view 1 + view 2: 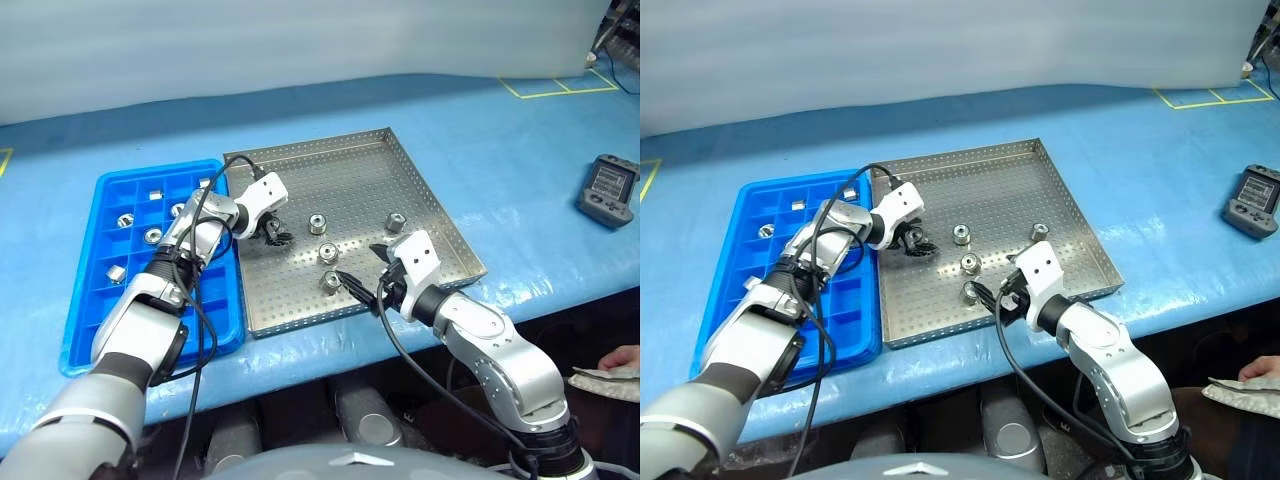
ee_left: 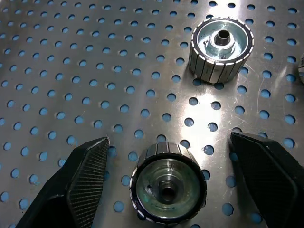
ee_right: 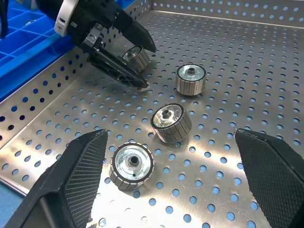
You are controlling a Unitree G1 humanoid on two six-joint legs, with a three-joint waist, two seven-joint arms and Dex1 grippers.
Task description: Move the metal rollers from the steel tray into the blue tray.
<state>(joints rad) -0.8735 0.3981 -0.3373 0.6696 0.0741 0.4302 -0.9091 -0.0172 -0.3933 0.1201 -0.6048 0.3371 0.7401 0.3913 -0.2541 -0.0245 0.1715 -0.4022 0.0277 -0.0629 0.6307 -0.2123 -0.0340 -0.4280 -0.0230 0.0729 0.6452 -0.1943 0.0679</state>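
Nearest the camera, the right gripper [image 1: 362, 268] hovers over the near edge of the steel tray [image 1: 420, 170], fingers spread wide and empty, one metal roller [image 1: 329, 282] just before them. Its wrist view shows the left gripper [image 3: 142, 66] straddling another roller [image 2: 168, 186], fingers open either side without touching. Three more rollers lie loose mid-tray amid open perforated floor. The blue tray [image 1: 90, 330], touching the steel tray's left rim on the tabletop [image 1: 520, 150], holds several rollers.
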